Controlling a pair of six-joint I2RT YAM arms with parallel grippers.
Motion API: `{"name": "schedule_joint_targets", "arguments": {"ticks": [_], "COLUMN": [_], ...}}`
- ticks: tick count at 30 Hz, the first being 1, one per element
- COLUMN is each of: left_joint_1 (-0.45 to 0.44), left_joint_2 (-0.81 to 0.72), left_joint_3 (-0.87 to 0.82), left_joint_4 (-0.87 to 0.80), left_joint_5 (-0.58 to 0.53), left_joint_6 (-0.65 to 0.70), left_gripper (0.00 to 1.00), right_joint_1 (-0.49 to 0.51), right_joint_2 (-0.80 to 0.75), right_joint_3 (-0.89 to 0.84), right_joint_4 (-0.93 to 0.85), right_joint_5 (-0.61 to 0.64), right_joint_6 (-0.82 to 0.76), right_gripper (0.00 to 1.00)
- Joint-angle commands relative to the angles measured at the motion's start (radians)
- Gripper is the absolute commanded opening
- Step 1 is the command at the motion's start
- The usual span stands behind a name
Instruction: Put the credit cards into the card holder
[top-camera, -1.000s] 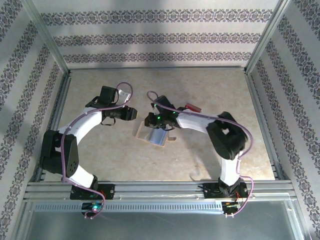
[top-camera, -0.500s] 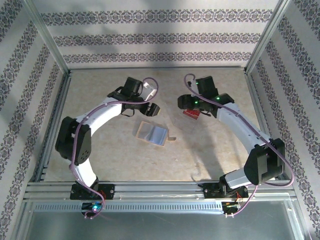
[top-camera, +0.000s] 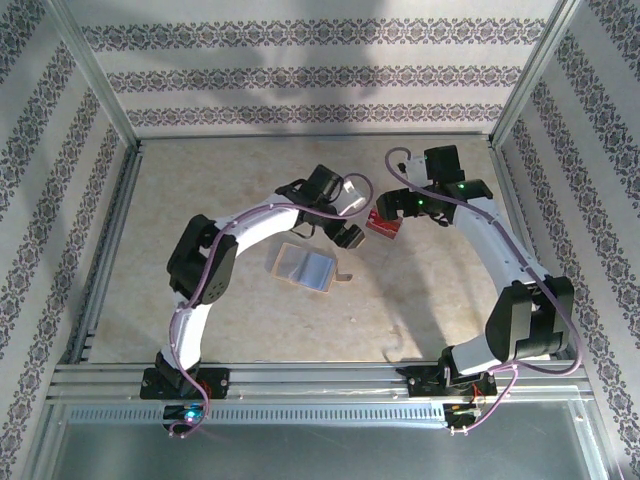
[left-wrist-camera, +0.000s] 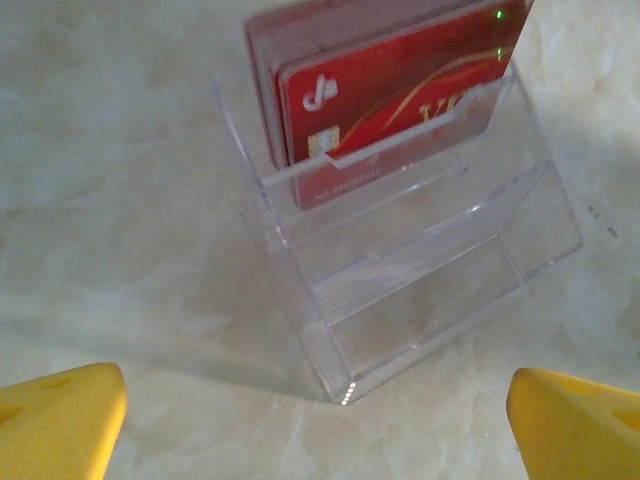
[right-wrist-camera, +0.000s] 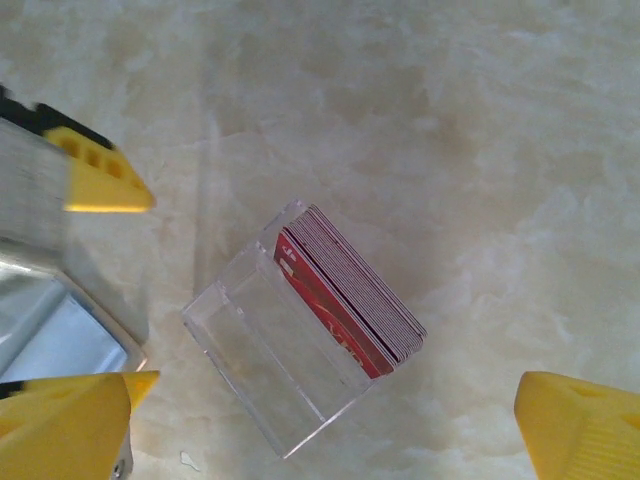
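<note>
One stack of thin red credit cards (left-wrist-camera: 400, 90) stands upright in the back slot of one clear plastic stepped stand (left-wrist-camera: 420, 290), at the upper middle of the left wrist frame. The cards are packed too closely to count. One open tan rectangular card holder (top-camera: 305, 266) lies at the centre of the top frame, apart from the stack. The left gripper (left-wrist-camera: 318, 425) and the right gripper (right-wrist-camera: 325, 430) are both released and grasp nothing.

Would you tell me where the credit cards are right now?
In the top view the credit cards sit right of centre, beyond and right of the open card holder; wrist views show them upright in the rear slot of a clear stand.
</note>
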Motion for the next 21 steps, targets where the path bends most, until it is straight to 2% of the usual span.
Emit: {"name": "schedule_joint_targets", "arguments": {"ticks": [1,4,11,21], "left_joint_1": [-0.01,-0.008,-0.013,-0.013], "left_joint_2": [0.033,0.045,0.081,0.155], "left_joint_3": [0.02,0.002,0.039,0.13], "left_joint_4": [-0.042,-0.013,0.015,-0.044], "left_joint_5": [-0.033,-0.032,-0.115,-0.166], "left_joint_6": [0.019,0.014,-0.009,-0.017], "left_gripper": [0.98,0.96,0.95,0.92], "right_joint_1": [-0.011,-0.013,-0.014,-0.047], "right_joint_2": [0.021,0.037,0.061,0.074], "right_joint_3": [0.007,-0.014,-0.053,-0.067], "right_joint_4": [-0.004,0.021,0.074,0.078], "right_joint_5": [-0.024,-0.021,-0.05,-0.079], "right_joint_6": [-0.082,-0.08,-0.04,-0.01], "right_gripper": [0.98,0.97,0.94,0.93]}}
